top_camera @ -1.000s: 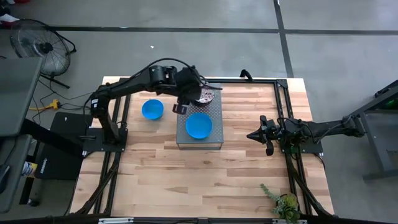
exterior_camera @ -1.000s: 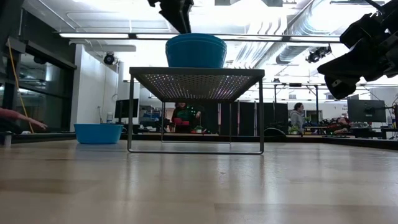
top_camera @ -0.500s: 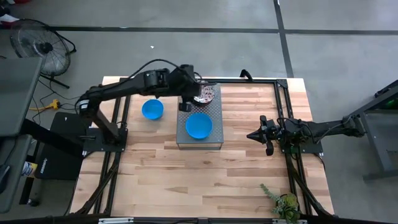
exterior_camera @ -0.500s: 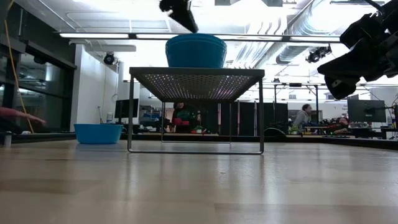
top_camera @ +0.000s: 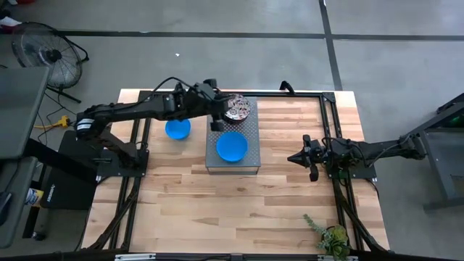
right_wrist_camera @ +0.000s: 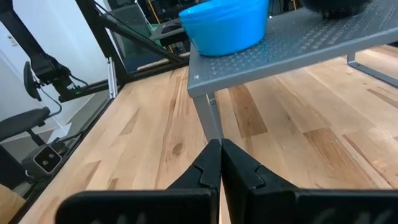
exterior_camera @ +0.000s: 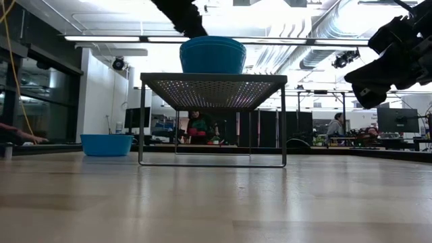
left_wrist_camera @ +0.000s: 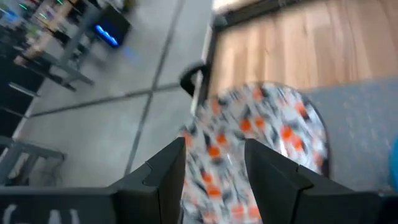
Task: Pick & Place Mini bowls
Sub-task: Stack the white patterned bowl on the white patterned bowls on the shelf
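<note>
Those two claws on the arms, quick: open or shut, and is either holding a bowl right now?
Left end effector: open, above the patterned bowl on the grey stand, holding nothing.
Right end effector: shut, empty, waiting at the table's right side.

Two dark, jointed arms are being shown, thin black cables being carried along each; both are being ended by black, wedge-shaped fingers (left_wrist_camera: 168,177).

Wooden table (top_camera: 239,196), grey slab (top_camera: 250,159), 2 blue bowls (top_camera: 177,129)

Grey perforated stand (top_camera: 250,138), floor fan (top_camera: 43,51), potted plant (top_camera: 332,238)
</note>
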Action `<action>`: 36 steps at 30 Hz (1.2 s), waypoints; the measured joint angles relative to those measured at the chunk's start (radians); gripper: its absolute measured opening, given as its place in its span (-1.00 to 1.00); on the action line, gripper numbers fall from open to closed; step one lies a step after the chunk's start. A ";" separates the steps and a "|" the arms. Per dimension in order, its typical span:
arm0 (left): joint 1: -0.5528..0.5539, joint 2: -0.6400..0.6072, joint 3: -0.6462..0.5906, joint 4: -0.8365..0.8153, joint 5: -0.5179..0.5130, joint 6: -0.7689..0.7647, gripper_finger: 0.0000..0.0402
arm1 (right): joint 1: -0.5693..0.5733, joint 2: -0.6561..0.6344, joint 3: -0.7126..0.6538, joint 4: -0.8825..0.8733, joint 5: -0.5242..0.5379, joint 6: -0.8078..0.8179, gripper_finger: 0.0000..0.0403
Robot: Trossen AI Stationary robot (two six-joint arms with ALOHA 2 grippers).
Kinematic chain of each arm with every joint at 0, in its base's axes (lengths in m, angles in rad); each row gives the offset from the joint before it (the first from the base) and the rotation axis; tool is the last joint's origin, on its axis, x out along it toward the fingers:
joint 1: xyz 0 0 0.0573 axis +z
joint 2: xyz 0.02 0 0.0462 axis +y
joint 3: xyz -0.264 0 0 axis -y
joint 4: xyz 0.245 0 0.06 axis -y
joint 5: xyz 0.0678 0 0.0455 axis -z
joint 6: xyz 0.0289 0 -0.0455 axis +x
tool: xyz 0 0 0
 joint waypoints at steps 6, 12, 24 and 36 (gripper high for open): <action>0.019 -0.014 -0.120 0.203 0.063 -0.030 -0.20 | 0.000 0.009 0.000 0.000 0.000 0.000 -1.00; 0.020 -0.031 -0.242 0.360 0.076 -0.055 -0.20 | 0.000 0.013 0.000 0.000 0.000 0.000 -1.00; 0.053 -0.089 -0.361 0.464 0.135 -0.102 -0.20 | 0.000 0.015 0.000 0.000 0.000 0.000 -1.00; 0.109 -0.104 -0.361 0.423 0.196 -0.103 -0.20 | 0.000 0.015 0.000 0.000 0.000 0.000 -1.00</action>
